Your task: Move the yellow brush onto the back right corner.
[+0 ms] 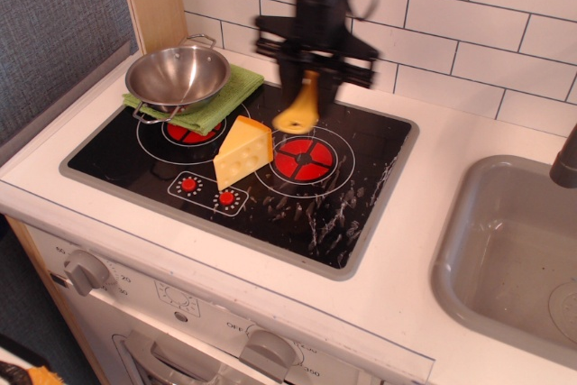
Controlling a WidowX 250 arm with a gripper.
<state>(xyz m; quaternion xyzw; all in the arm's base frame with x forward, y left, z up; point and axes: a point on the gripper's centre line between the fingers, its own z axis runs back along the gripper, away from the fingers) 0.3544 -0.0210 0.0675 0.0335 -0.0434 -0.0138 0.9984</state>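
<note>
Yellow brush [300, 110] hangs in tool [309, 78] (above hob).

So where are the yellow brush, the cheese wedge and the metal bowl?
yellow brush [298, 113], the only camera view, rounded handle end.
cheese wedge [243, 154], same view, front face.
metal bowl [178, 77], same view, inner wall.

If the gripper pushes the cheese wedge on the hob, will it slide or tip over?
The cheese wedge probably slides: it rests on the glossy black hob, which looks smooth. A high push might tip it, since it stands rather tall on a narrow base. It looks like light, stiff plastic, so little force should move it.
</note>
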